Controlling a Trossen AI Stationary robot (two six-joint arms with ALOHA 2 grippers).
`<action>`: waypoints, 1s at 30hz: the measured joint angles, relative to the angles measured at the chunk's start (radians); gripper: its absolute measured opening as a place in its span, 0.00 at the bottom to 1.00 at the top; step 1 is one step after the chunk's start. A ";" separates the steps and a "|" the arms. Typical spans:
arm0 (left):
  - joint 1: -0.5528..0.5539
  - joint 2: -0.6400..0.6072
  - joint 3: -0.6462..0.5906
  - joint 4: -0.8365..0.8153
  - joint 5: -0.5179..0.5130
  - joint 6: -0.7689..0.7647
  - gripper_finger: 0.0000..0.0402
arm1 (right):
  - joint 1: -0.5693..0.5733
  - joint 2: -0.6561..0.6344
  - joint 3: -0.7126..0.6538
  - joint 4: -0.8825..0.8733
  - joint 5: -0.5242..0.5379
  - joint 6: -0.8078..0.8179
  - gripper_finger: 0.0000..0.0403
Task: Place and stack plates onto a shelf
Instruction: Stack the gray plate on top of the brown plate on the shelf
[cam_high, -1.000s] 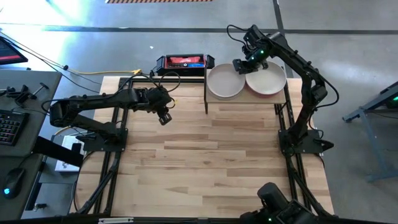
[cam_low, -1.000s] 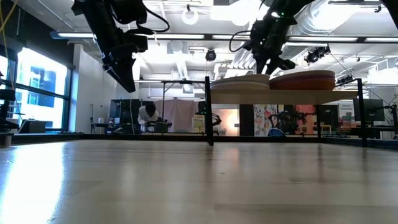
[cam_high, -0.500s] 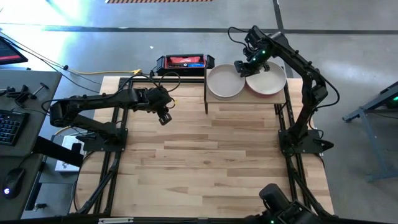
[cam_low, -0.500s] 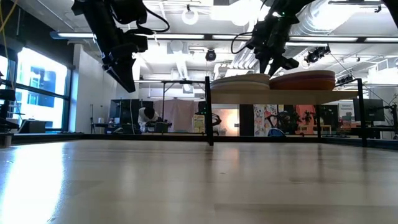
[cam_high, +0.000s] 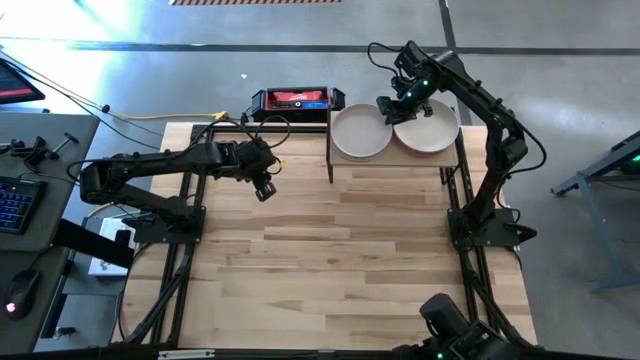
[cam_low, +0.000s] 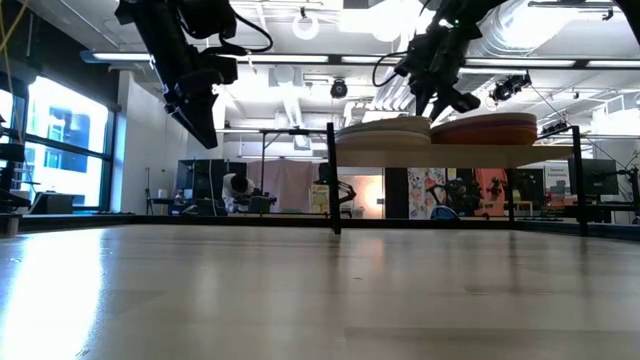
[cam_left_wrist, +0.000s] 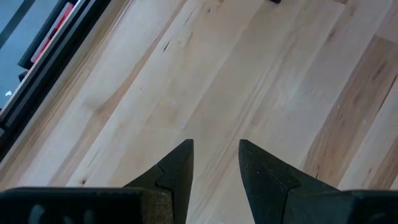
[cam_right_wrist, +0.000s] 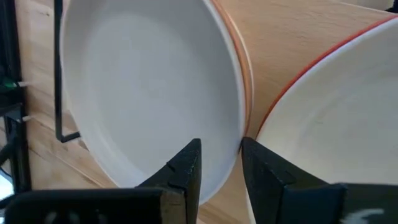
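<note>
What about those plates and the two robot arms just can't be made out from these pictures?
- How many plates each pile holds: from above, the top plates cover the rest; in the low view the edges are too small to count.
- Whether the right pincer touches a plate: its fingers hide the spot where the piles meet.
- The shelf board: mostly covered by plates.
- The left pincer hangs open over the bare table.

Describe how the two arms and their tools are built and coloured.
Both arms are dark, jointed segments with black cables looped along them. The right tool has a small green light just behind it. Each tool, like the left tool, ends in two dark, wedge-shaped fingers tapering to points.
</note>
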 joint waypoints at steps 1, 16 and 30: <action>0.000 0.000 0.000 0.000 0.000 0.005 0.29 | -0.003 -0.002 0.000 0.001 -0.002 0.007 0.23; 0.000 0.000 0.000 -0.004 0.000 0.009 0.29 | 0.008 -0.052 -0.004 0.002 -0.014 0.036 0.23; 0.000 0.000 0.000 -0.004 0.000 0.010 0.29 | 0.181 -0.052 -0.008 -0.073 0.112 0.051 0.23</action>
